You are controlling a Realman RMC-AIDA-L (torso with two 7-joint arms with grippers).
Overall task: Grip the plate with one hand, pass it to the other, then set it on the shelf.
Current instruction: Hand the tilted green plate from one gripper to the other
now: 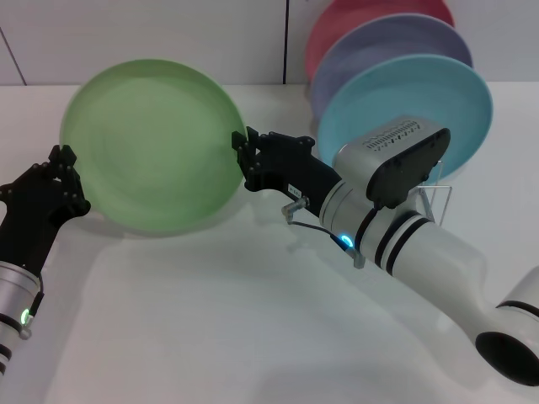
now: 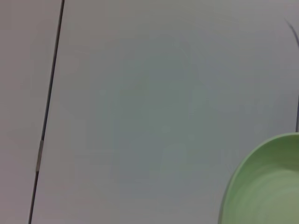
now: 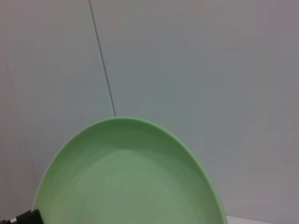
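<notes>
Head view, white table (image 1: 210, 337), pale panelled wall (image 1: 152, 34), green plate (image 1: 152, 143) aloft

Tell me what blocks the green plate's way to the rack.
The blue plate stands upright in the rack, frontmost, facing the green plate held between left gripper and right gripper.

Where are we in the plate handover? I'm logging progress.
Pickup looks done: the green plate is off the table, on edge. Handover is in hand: left gripper and right gripper sit at opposite rims. Left: release, then racking in the wire rack beside the sky-blue plate.
</notes>
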